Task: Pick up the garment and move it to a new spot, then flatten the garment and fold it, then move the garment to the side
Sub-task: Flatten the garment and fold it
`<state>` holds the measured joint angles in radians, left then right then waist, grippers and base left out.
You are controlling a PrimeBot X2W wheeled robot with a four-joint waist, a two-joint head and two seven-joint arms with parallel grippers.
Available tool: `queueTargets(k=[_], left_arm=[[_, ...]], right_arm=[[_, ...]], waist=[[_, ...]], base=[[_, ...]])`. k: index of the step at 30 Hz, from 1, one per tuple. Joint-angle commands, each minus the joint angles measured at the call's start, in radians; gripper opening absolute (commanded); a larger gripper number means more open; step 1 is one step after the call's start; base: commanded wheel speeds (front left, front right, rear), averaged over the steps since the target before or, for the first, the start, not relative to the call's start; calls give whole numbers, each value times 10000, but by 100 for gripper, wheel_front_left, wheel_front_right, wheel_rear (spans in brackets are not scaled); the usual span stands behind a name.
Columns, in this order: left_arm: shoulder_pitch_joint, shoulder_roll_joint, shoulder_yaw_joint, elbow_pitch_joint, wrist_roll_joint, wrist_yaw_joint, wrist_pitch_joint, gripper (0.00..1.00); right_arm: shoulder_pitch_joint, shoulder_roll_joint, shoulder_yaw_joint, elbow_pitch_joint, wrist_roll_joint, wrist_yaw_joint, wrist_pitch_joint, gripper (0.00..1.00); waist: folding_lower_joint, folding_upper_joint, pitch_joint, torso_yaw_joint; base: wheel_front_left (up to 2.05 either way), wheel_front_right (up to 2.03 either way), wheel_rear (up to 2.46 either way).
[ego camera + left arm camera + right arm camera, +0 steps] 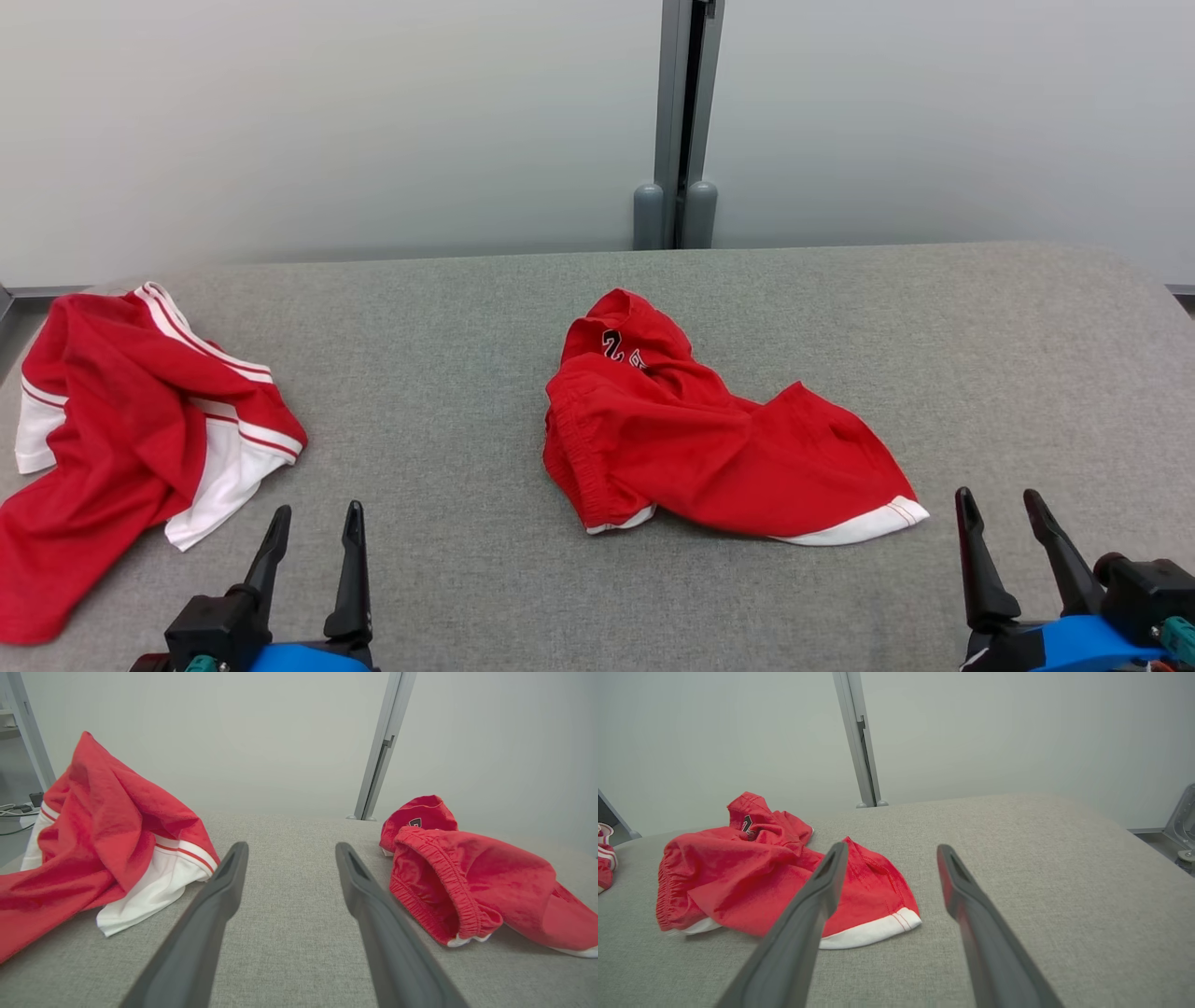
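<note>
Standing by the grey table (448, 392) here. Nearest the robot, both claws sit low over the front edge: left gripper (318, 510) and right gripper (998, 495), each with its fingers spread wide and nothing between them.

A bit further out, mid-table, are the red shorts (709, 448), bunched up and not flat at all. They're ahead and to the left of the right gripper, and ahead and to the right of the left one. Their long axis runs on a rough diagonal, from the white-hemmed leg at the near right up to the lump with the number print at the far left. The elastic waistband faces the left side. That white hem is near the right gripper and the left one is well apart, so my guess is the right arm gets first grab for the flattening.

Count: two grippers, two garments. The second garment (131, 420), red with white stripes, is heaped at the table's left edge, well apart from the shorts. One grey post (686, 121) stands at the wall behind.
</note>
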<state>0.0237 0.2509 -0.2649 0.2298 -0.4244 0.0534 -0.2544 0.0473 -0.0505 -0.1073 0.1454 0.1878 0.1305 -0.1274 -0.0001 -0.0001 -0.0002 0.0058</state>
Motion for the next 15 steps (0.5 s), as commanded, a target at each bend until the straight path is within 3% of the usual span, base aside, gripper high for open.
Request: queueTargets(k=[1, 15], left_arm=[[134, 24, 67, 32, -22, 18, -48, 100], [19, 6, -81, 46, 71, -101, -33, 100]], right_arm=[[162, -2, -15, -34, 75, 5, 45, 100], [130, -3, -170, -61, 180, 5, 188, 100]], waist=[[1, 1, -25, -24], [1, 1, 82, 180]], base=[[0, 0, 0], [0, 0, 0]])
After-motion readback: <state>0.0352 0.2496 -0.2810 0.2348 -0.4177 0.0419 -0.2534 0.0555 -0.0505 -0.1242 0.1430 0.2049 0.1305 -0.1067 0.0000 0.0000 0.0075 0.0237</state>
